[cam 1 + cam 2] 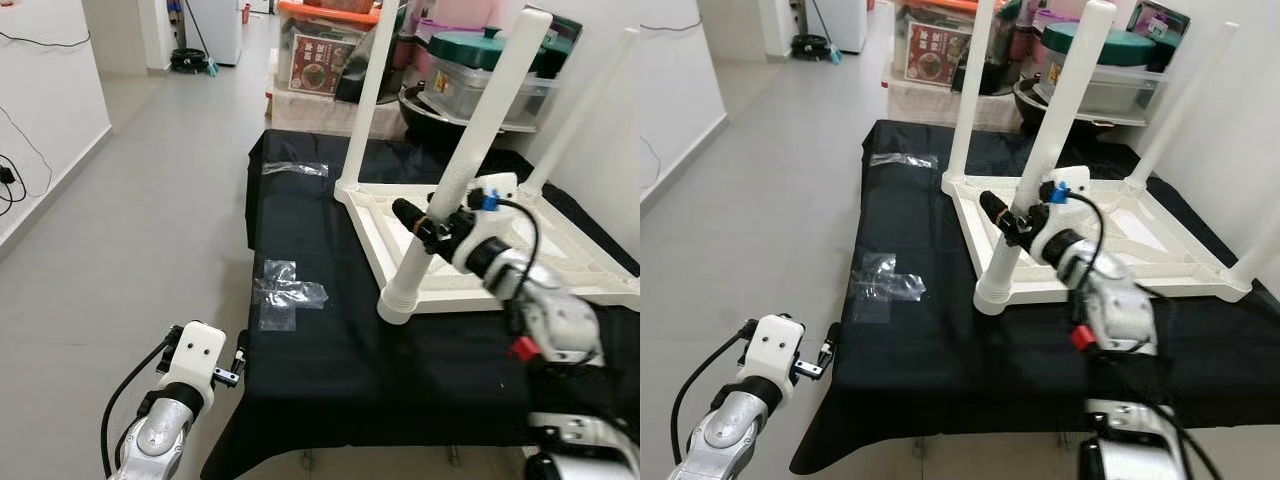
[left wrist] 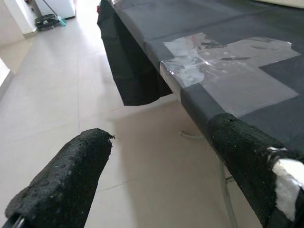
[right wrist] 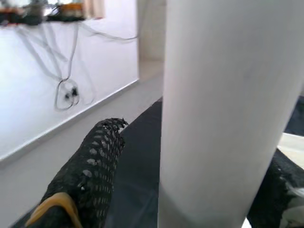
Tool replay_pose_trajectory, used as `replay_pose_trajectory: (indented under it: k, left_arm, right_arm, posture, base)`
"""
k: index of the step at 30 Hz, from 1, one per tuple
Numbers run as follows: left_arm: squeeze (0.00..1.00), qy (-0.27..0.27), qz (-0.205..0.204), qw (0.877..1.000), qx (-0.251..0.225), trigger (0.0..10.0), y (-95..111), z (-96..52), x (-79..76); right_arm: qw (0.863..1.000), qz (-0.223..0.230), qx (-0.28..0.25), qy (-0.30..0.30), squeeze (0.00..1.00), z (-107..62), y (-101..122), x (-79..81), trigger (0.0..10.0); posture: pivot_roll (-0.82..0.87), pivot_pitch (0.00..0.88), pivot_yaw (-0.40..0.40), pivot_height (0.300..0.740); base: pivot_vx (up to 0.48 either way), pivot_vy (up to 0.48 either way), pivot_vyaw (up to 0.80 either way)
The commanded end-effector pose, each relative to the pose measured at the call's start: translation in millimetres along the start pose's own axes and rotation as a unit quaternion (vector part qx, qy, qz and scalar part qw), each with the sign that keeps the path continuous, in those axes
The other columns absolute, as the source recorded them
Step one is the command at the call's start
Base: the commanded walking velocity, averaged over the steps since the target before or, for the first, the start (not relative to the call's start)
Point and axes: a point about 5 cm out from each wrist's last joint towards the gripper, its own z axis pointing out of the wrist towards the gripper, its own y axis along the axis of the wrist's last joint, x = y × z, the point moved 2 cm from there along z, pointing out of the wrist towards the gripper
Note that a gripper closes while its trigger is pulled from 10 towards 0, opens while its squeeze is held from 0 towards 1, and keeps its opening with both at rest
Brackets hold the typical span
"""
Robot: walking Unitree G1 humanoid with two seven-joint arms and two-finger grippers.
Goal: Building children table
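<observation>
A white children's table (image 1: 520, 240) lies upside down on a black-covered worktable (image 1: 330, 370), with its white legs pointing up. My right gripper (image 1: 432, 222) straddles the near-left leg (image 1: 475, 150) about a third of the way up. In the right wrist view the leg (image 3: 223, 109) stands between the fingers (image 3: 90, 171), with a gap on one side, so the gripper is open. Another leg (image 1: 368, 95) rises at the back left. My left gripper (image 2: 161, 130) is open and empty beside the worktable's left edge.
Patches of clear tape (image 1: 285, 290) are stuck to the black cloth, with another strip (image 1: 295, 168) further back. Storage boxes and pots (image 1: 330, 50) crowd the space behind the worktable. Grey floor (image 1: 150, 220) runs along the left, bounded by a white wall with cables.
</observation>
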Motion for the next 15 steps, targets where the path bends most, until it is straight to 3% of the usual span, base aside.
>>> replay_pose_trajectory:
  k: [1, 2, 3, 6, 7, 15]
  left_arm:
    - [0.00, -0.009, 0.003, 1.000, 0.004, 10.0, -2.2, 1.8, -3.0]
    - [0.00, -0.009, 0.003, 1.000, 0.004, 10.0, -2.2, 1.8, -3.0]
    - [0.00, -0.011, 0.002, 1.000, 0.001, 10.0, -0.4, 3.4, -5.2]
    - [0.00, -0.011, 0.002, 1.000, 0.000, 10.0, 0.1, 3.7, -5.8]
    - [0.00, -0.012, 0.002, 1.000, 0.000, 10.0, 0.2, 3.7, -6.1]
    - [0.00, -0.009, 0.005, 1.000, 0.002, 10.0, -1.7, 1.2, -1.8]
  right_arm:
    - [0.999, -0.018, 0.012, 0.047, 0.00, 6.4, -3.2, 9.6, 10.0]
    - [0.999, -0.018, 0.012, 0.047, 0.00, 6.4, -3.2, 9.6, 10.0]
    - [0.998, -0.023, 0.019, 0.061, 0.00, 9.5, -5.2, 10.5, 8.2]
    - [0.998, -0.022, 0.018, 0.064, 0.00, 11.2, -5.2, 11.1, 8.2]
    - [0.998, -0.025, 0.017, 0.063, 0.00, 12.9, -6.1, 11.3, 0.0]
    - [0.998, -0.034, 0.023, 0.040, 0.00, 11.8, -10.7, 3.1, 0.0]
  posture:
    - [0.09, 0.000, -0.144, 0.740]
    - [0.09, 0.000, -0.144, 0.740]
    - [0.10, 0.000, -0.144, 0.740]
    - [0.10, 0.000, -0.144, 0.740]
    - [0.10, 0.000, -0.147, 0.740]
    - [0.11, 0.000, -0.148, 0.740]
  base:
    - [0.000, 0.000, 0.00]
    - [0.000, 0.000, 0.00]
    - [0.000, 0.000, 0.00]
    - [0.000, 0.000, 0.00]
    - [0.000, 0.000, 0.00]
    - [0.000, 0.000, 0.00]
